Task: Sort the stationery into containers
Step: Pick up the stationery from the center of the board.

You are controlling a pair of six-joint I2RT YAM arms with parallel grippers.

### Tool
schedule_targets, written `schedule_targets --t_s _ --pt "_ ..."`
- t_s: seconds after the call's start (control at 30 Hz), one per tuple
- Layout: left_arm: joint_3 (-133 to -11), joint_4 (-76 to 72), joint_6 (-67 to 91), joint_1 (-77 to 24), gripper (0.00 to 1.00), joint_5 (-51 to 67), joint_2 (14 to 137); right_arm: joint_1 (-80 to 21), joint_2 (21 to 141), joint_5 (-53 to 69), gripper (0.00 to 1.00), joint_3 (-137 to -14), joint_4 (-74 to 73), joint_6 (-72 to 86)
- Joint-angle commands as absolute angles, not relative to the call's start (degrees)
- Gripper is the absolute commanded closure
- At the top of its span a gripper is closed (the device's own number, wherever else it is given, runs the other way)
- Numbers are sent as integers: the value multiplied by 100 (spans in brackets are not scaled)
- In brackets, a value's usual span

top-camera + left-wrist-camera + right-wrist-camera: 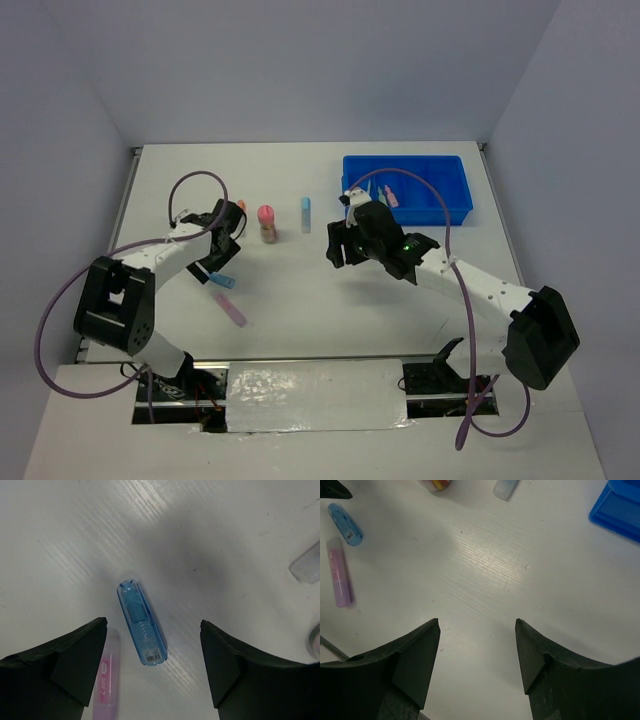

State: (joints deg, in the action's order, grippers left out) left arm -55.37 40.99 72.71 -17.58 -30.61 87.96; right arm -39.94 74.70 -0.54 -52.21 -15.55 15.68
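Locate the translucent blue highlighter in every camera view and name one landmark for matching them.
Top external: blue highlighter left of centre, just above the pink highlighter.
Left wrist: blue highlighter at centre, between the open jaws.
Right wrist: blue highlighter at the upper left edge.
Shared landmark: the pink highlighter, lying right beside it in all three.

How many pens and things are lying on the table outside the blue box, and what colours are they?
Blue: 2, the clear blue pen and the pale blue one.
Pink: 2, the pink highlighter and the pink-capped tube.
Orange: 1, the orange-capped one, half hidden by the left arm.
Total: 5.
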Motion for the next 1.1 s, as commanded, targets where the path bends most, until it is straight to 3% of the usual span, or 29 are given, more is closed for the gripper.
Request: schedule_targets --t_s 0.0,0.23,0.37,0.53,0.63,0.73,0.77,0.83,1.07 --pt "-5511 3815 7322 -1609 14 -2857 8991 -4043 7207 -26 31 -5133 -1257 1626" --pt "-5282 3560 7269 -1582 18 -2795 9079 -4052 7260 -26 31 -5150 -1248 1635" --pt "-5107 3200 7128 -1521 28 -2576 9263 -4052 7286 -44 31 -5168 -1274 1626" --pt "-4975 2997 7066 -1485 32 -2505 9413 -4052 7260 -88 32 -5151 -1310 1617" --pt "-4913 2813 7005 -1477 45 -2382 9509 -4052 7268 -79 32 -5150 -1301 1617" --pt "-4896 2646 6908 -1477 65 -2225 9545 -4052 7277 121 32 -5089 -1152 1678" --pt "-4887 2585 6839 -1477 82 -2180 9545 -4060 7295 219 32 -5063 -1082 1714" --pt "-4852 2461 6786 -1477 100 -2040 9466 -4052 7321 482 32 -4966 -853 1801" --pt "-4203 1671 6618 -1572 100 -1381 7976 -4131 7462 1502 32 -4396 812 2416"
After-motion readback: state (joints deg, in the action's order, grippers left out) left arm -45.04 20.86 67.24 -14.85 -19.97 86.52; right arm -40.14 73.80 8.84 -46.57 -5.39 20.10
